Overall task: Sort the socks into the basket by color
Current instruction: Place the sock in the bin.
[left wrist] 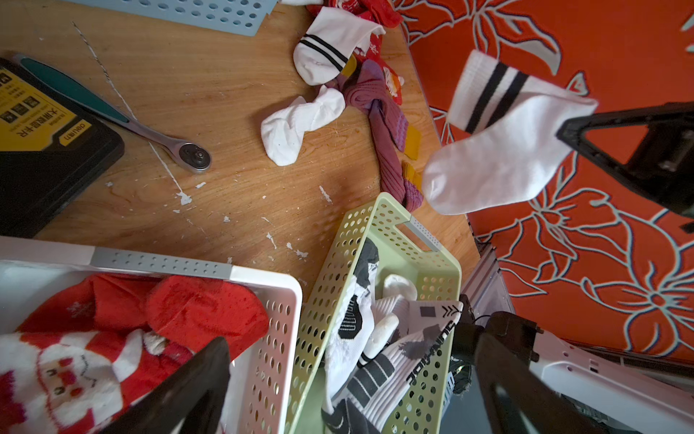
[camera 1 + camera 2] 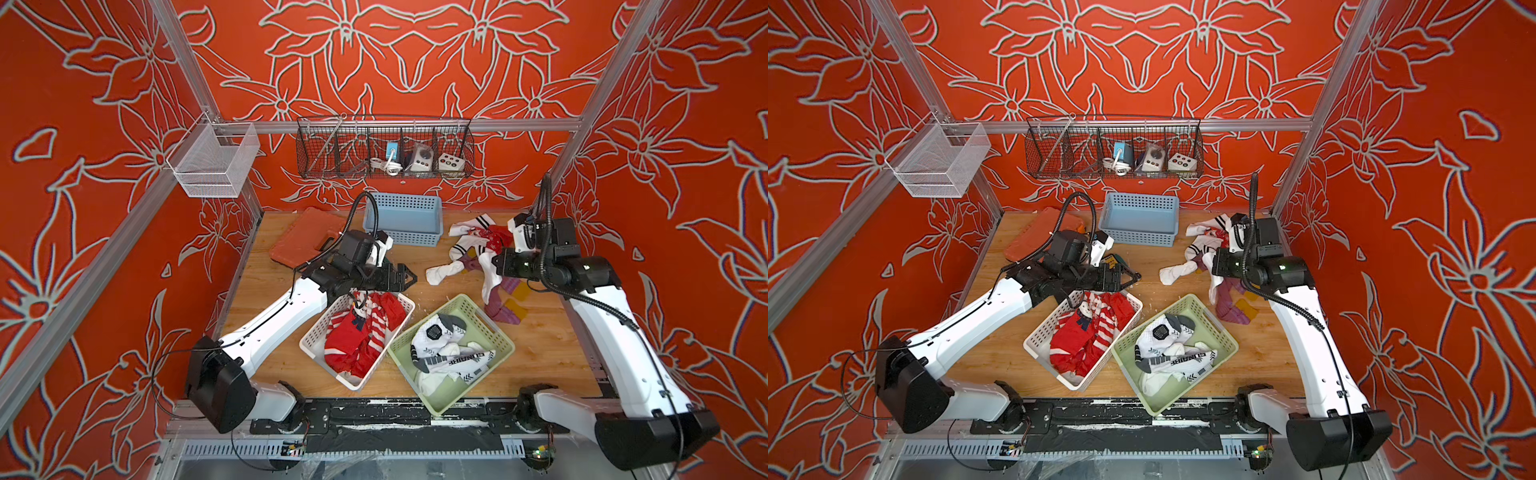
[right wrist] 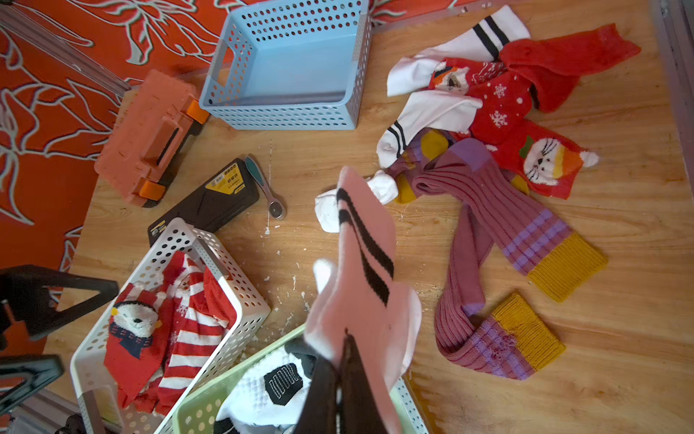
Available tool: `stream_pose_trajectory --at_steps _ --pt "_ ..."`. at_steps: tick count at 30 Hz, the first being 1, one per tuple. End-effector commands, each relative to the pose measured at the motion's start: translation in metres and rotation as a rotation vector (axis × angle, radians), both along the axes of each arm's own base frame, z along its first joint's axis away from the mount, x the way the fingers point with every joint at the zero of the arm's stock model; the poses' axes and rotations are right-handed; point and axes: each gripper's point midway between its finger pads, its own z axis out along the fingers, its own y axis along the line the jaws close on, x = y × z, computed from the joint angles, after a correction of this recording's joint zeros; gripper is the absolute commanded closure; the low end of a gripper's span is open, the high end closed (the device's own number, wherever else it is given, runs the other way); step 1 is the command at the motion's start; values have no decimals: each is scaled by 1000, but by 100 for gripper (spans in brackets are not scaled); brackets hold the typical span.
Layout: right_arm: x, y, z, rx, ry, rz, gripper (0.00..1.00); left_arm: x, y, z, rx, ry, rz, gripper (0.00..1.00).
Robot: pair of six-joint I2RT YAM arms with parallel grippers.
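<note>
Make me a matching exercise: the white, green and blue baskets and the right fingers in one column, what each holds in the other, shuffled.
1 white basket
2 green basket
3 blue basket
4 right fingers

A nothing
B white sock with two black stripes
C red socks
D white socks with black and grey marks

Pairs: 1-C, 2-D, 3-A, 4-B

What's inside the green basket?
The green basket holds a heap of white socks with black and grey marks. Whatever lies beneath the heap is covered, and so is most of the basket's floor.
</note>
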Motion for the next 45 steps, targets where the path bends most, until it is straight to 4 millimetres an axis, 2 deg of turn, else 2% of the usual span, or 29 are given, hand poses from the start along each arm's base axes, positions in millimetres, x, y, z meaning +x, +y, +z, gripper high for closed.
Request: stream_pose_trajectory --at_steps 1,11,20,25,32,45 --pt "-15 8 21 15 -40 54 100 8 -4 12 -31 -18 0 1" --pt "-39 22 35 40 -60 141 100 11 -7 7 -29 -3 0 1" --pt "-67 38 23 47 -3 247 100 13 -6 9 -32 -13 10 1" --pt "-80 45 10 59 41 291 100 15 -7 10 -33 -21 15 1" --pt "-104 49 -17 57 164 338 100 21 -11 14 -40 -28 9 1" --pt "-122 47 -82 33 391 324 100 26 -16 13 -38 -30 -2 1"
